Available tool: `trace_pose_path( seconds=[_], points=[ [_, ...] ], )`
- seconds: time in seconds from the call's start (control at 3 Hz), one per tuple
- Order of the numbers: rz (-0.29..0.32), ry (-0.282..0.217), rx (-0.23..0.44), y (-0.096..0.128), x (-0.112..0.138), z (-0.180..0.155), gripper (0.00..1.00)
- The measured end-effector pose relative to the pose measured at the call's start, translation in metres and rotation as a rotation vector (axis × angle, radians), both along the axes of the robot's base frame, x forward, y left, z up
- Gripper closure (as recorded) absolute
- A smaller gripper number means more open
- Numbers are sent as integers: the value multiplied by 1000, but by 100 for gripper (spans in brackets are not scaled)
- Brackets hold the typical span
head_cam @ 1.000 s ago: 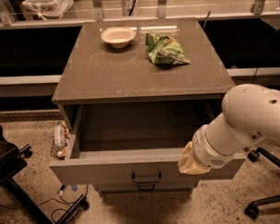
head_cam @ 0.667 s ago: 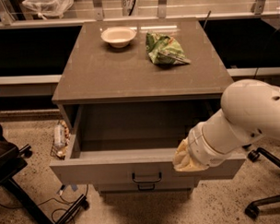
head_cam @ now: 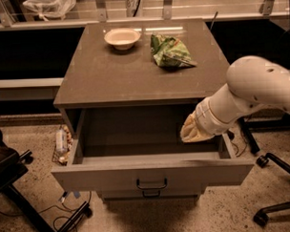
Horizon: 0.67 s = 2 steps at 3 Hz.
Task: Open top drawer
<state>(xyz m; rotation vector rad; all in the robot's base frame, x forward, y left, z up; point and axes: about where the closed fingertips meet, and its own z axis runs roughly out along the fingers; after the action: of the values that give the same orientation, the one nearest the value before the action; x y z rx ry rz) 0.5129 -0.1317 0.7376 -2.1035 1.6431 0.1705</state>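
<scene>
A speckled floor and a dark, railed back wall frame a grey-brown cabinet (head_cam: 124, 75), on whose flat top a shallow white bowl (head_cam: 122, 37) and a crumpled green snack bag (head_cam: 171, 51) are set near the rear edge, slightly apart. The wide top drawer (head_cam: 99, 177) is seen pulled well out, its deep grey box exposed and its small dark bar handle (head_cam: 151, 184) centred on the front panel; its extension is unchanged from a second ago. The yellowish gripper (head_cam: 194, 131), carried on a bulky white arm (head_cam: 258, 83), has moved level from over the front panel towards the cabinet, and is now held above the right part of the box, about midway front to back. Whether it is clenched or released cannot be told. Open space is left across the drawer's left and middle, while a black chair (head_cam: 6, 163) crowds the left and a castor (head_cam: 262, 160) stands beside the drawer's right front corner.
</scene>
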Motion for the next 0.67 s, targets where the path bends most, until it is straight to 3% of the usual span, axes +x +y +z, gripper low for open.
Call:
trace_pose_path(
  seconds=[0.33, 0.67],
  points=[
    [-42, 38, 1, -3, 34, -32, 100],
    [-77, 88, 27, 16, 39, -68, 100]
  ],
)
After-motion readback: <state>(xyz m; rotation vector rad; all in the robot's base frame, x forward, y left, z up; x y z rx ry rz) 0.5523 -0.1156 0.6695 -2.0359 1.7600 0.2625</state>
